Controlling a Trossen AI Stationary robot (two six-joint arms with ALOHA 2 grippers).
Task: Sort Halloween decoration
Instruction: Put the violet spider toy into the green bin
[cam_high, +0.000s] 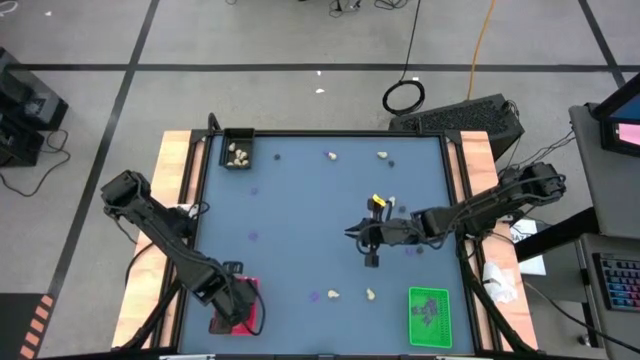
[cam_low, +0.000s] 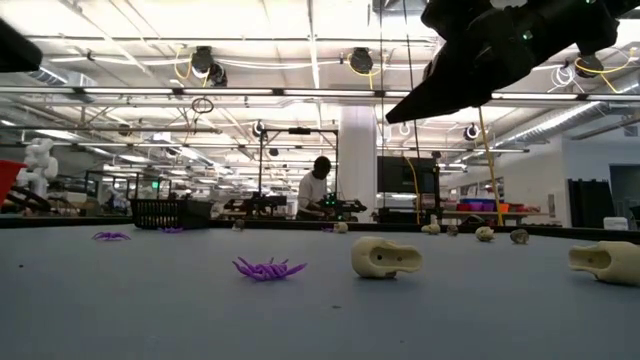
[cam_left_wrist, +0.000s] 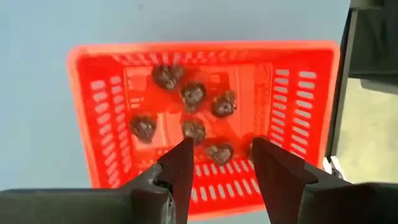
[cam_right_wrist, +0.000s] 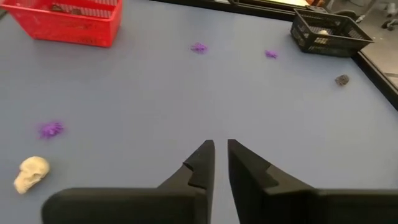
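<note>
Left gripper (cam_left_wrist: 217, 168) hangs over the red tray (cam_left_wrist: 99, 99) at the table's near-left corner, jaws spread, nothing between them; tray is slotted plastic mesh, rectangular, holding several knobbly dark lumps (cam_left_wrist: 193, 94); black mesh tray (cam_high: 238, 150) at far-left corner holds cream lumps; flat spiky purple bits (cam_right_wrist: 51, 129) scattered on the smooth blue-grey table (cam_high: 300, 230); cream skull-shaped lumps (cam_low: 386, 257), glossy and hollow-eyed, lie mid-table and near the front edge; right gripper (cam_right_wrist: 221, 155) hovers mid-table, tapered dark fingers parted by a narrow slit, holding nothing; green tray (cam_high: 430, 316) at near-right corner carries dark shapes, kind unclear.
</note>
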